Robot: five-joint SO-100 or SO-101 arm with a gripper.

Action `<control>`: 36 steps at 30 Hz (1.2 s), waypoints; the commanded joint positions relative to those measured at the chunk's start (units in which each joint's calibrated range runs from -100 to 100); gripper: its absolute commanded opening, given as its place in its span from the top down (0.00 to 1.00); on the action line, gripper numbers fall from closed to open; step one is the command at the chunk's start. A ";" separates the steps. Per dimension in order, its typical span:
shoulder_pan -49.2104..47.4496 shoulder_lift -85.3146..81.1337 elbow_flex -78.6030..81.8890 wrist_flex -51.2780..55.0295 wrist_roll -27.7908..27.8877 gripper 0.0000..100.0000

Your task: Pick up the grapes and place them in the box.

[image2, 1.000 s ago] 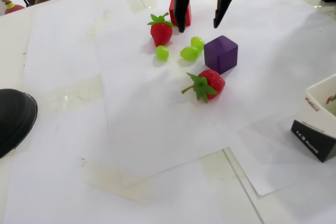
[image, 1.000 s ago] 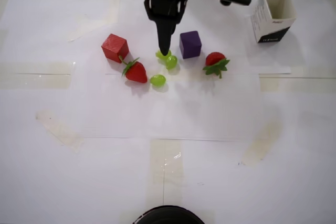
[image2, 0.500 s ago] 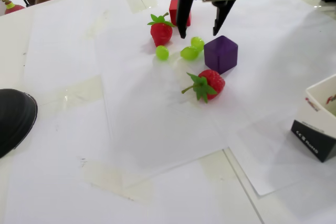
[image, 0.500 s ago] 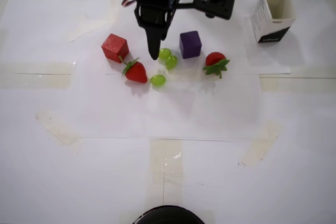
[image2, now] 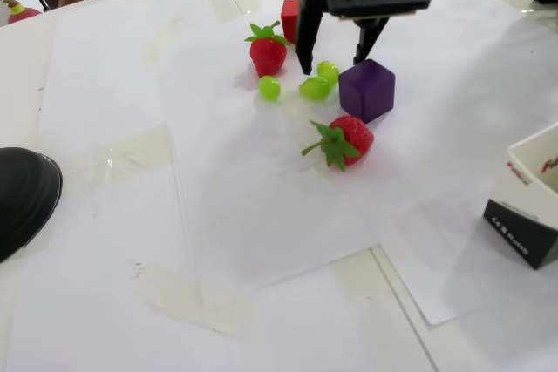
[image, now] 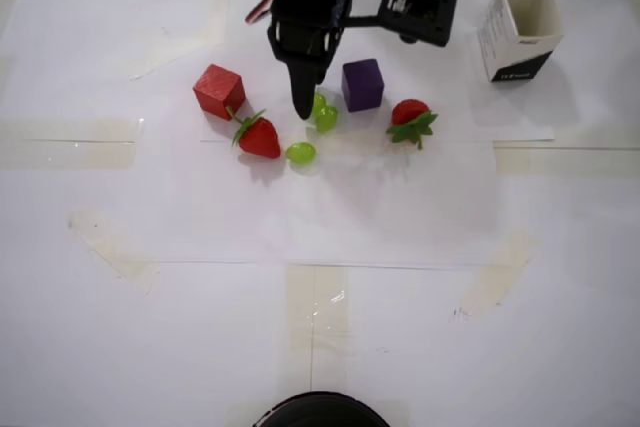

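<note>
Lying in the upper centre of the overhead view, three grapes (image: 325,118) are visible: two touch each other just left of the purple cube (image: 362,84), and a third (image: 300,153) sits apart, lower in the frame beside a strawberry (image: 258,135). The touching pair (image2: 319,81) appears in the fixed view at upper centre. The gripper (image2: 334,62) stands above this pair with its jaws apart and nothing between them; one fingertip (image2: 305,67) hangs just left of the upper grape, the other finger is near the cube's top edge. The upper grape therefore lies between the fingers, slightly toward the left one. The pair's long axis runs diagonally in the fixed view, so closing is likely to meet only the upper grape. The box (image: 520,29) stands at the upper right of the overhead view, well apart, mouth open. A red cube (image: 219,90) and a second strawberry (image: 411,119) flank the group.
</note>
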 commanded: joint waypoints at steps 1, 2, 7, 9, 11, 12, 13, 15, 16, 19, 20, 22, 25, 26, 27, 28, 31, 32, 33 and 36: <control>-0.66 -0.28 0.32 -1.16 -0.44 0.83; -0.59 -0.28 0.32 -1.16 -0.49 0.84; -0.36 -0.19 0.41 -1.33 -0.68 0.87; -0.44 -0.19 0.41 -1.41 -0.68 0.87; -0.51 -0.19 0.41 -1.41 -0.68 0.88; -0.59 -0.37 0.68 -1.57 -0.78 0.89; -0.51 -0.37 0.77 -1.57 -0.78 0.90; -0.51 -0.45 0.87 -1.57 -0.83 0.90; -0.51 -0.45 0.87 -1.57 -0.83 0.91; -0.59 -0.54 0.87 -1.65 -0.93 0.92; -0.66 -0.62 0.87 -1.65 -0.93 0.92; -0.66 -0.88 0.87 -1.33 -0.98 0.93; -0.29 -1.66 0.87 -0.26 -1.07 0.94; -0.22 -2.00 0.87 0.06 -1.07 0.94; -0.07 -2.60 0.50 0.64 -1.22 0.94; 0.00 -3.29 0.05 1.37 -1.27 0.94; 0.74 -6.38 -3.68 5.62 -2.49 0.93; 1.03 -7.33 -5.32 7.25 -2.93 0.93; 1.33 -8.10 -7.59 9.54 -3.52 0.93; 1.40 -11.03 -15.86 17.22 -6.64 0.93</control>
